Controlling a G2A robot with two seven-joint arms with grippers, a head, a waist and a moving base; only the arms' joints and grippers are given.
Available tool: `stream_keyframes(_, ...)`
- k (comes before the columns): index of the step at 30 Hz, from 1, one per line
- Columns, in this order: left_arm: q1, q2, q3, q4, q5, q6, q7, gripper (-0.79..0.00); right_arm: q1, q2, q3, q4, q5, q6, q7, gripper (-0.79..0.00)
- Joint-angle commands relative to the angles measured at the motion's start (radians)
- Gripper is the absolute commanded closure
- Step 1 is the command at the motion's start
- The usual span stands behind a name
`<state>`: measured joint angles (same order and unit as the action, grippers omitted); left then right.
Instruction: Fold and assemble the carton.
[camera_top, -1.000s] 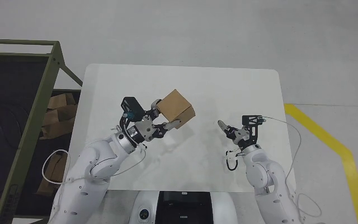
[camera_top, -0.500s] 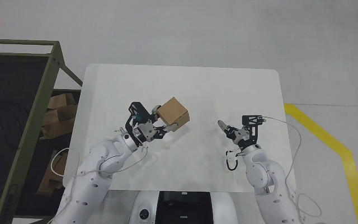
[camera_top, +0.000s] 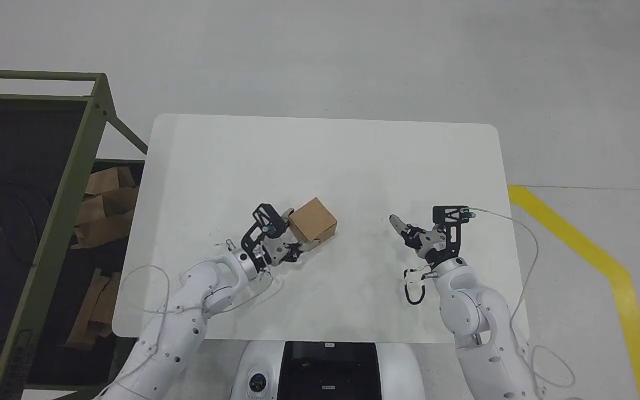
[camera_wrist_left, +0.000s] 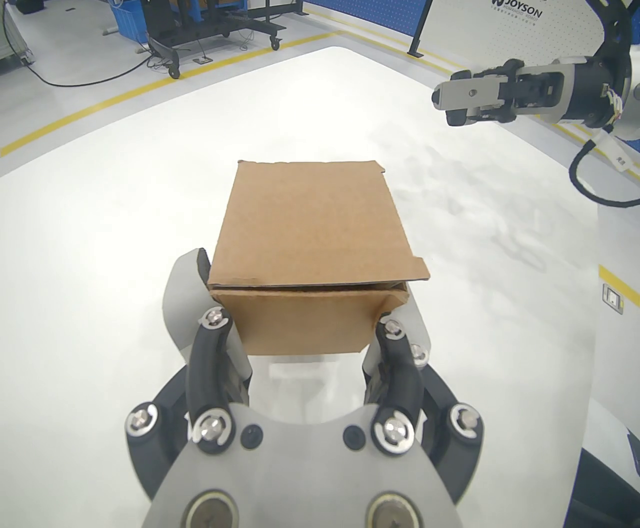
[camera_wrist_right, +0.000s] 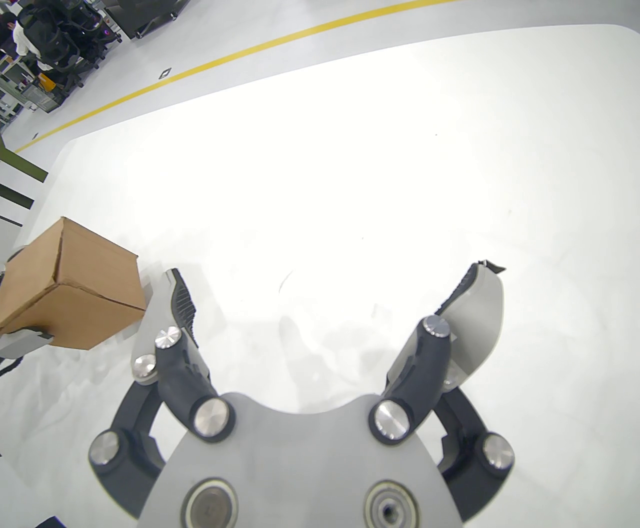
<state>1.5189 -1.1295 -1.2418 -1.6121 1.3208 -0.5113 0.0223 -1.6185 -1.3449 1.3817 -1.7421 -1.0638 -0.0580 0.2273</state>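
There is one carton (camera_top: 314, 220), brown, and one white table (camera_top: 420, 160). Two grippers are in sight, the left gripper (camera_top: 284, 238) and the right gripper (camera_top: 404, 231), each with two fingers. Left of the table is one green frame (camera_top: 60, 78). It holds several flat cardboard pieces (camera_top: 105, 205), too overlapped to count.

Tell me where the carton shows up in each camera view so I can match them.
Top view: carton near the table's middle, gripped by the left tool.
Left wrist view: carton straight ahead, between that tool's fingers.
Right wrist view: carton off to one side, past a finger of the right tool.
Shared landmark: the open right tool, across the table from the carton.
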Motion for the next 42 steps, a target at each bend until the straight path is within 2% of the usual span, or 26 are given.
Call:
stream_keyframes(1,-0.001,0.000,0.002,0.010,0.003,-0.005,0.011,-0.018,0.000,0.000,0.000,0.000,0.000,0.000,0.000,-0.785)
stream_keyframes(3,-0.003,0.001,0.005,0.018,0.014,-0.013,0.024,-0.108,0.000,0.000,0.000,0.000,0.000,0.000,0.000,-0.785)
stream_keyframes(5,-0.003,0.001,0.006,0.026,0.019,-0.015,0.032,-0.126,0.000,0.000,0.000,0.000,0.000,0.000,0.000,-0.785)
stream_keyframes(6,-0.004,0.002,0.007,0.030,0.020,-0.017,0.033,-0.160,0.000,0.000,0.000,0.000,0.000,0.000,0.000,-0.785)
stream_keyframes(9,-0.009,0.002,0.010,0.038,0.023,-0.024,0.032,-0.351,0.000,0.000,0.000,0.000,0.000,0.000,0.000,-0.785)
stream_keyframes(12,-0.013,0.003,0.013,0.043,0.030,-0.032,0.034,-0.465,0.000,0.000,0.000,0.000,0.000,0.000,0.000,-0.785)
stream_keyframes(14,-0.016,0.004,0.014,0.046,0.036,-0.038,0.038,-0.588,0.000,0.000,0.000,0.000,0.000,0.000,0.000,-0.785)
stream_keyframes(19,-0.019,0.005,0.015,0.051,0.037,-0.040,0.043,-0.637,0.000,0.000,0.000,0.000,0.000,0.000,0.000,-0.785)
stream_keyframes(24,-0.022,0.005,0.014,0.057,0.031,-0.040,0.045,-0.739,0.000,0.000,0.000,0.000,0.000,0.000,0.000,-0.785)
stream_keyframes(28,-0.020,0.006,0.013,0.057,0.028,-0.040,0.046,-0.785,0.000,0.000,0.000,0.000,0.000,0.000,0.000,-0.785)
stream_keyframes(34,-0.008,0.010,0.001,0.038,0.018,-0.041,0.042,-0.785,0.000,0.000,0.000,0.000,0.000,0.000,0.000,-0.785)
stream_keyframes(42,0.046,0.020,-0.045,-0.030,-0.011,-0.062,0.070,-0.785,0.001,0.001,-0.001,0.004,0.005,0.000,-0.011,-0.785)
